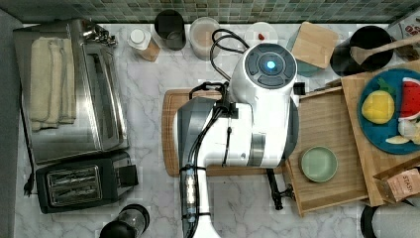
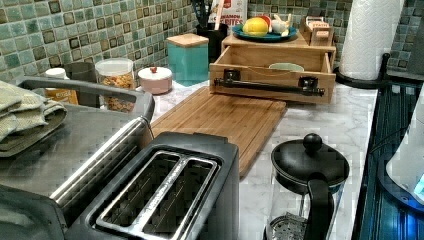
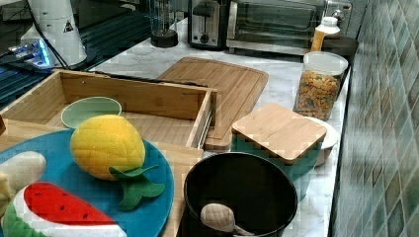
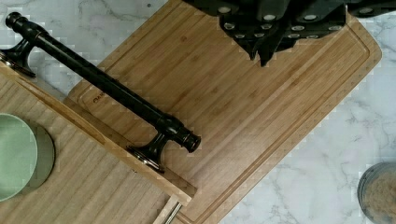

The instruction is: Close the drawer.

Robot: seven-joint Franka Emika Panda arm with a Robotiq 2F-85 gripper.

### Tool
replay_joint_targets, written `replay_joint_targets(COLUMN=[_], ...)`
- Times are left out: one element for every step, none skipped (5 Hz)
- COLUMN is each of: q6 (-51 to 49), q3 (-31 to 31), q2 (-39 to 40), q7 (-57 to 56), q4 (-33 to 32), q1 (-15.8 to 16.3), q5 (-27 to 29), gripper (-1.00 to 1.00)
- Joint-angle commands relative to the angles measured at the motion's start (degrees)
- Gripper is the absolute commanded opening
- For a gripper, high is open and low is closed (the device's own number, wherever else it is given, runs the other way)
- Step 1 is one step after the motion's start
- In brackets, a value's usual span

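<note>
Drawer [image 1: 324,148] pulled wide open with a green bowl [image 1: 319,163] inside, its dark handle [image 4: 107,88] just beside the gripper [image 4: 264,44] poised over the cutting board [image 4: 243,102], fingers seemingly pinched together, probably for a push.

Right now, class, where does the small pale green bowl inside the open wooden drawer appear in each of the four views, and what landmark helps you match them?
Top view: small pale green bowl, lower right, in the light-wood drawer.
Left view: just its rim, upper middle, behind the drawer front.
Right view: the bowl, left of centre, beside the yellow plush fruit.
Wrist view: the bowl, cut off by the picture's edge.
Shared landmark: the drawer's dark metal bar handle.
</note>
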Motion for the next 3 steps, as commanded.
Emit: replay_joint_targets(q6=[0.59,2.7,8.43], q3=[-0.4,0.13,0.95], q2=[0.0,-2.88,-6.91], q7=[-0.01,-7.14,-15.11], q4=[-0.69,-5.57,-12.54], q1=[0.1,-0.54,0.29], q5=[0.6,2.88,2.25], gripper=[-1.0,-1.0,-1.0])
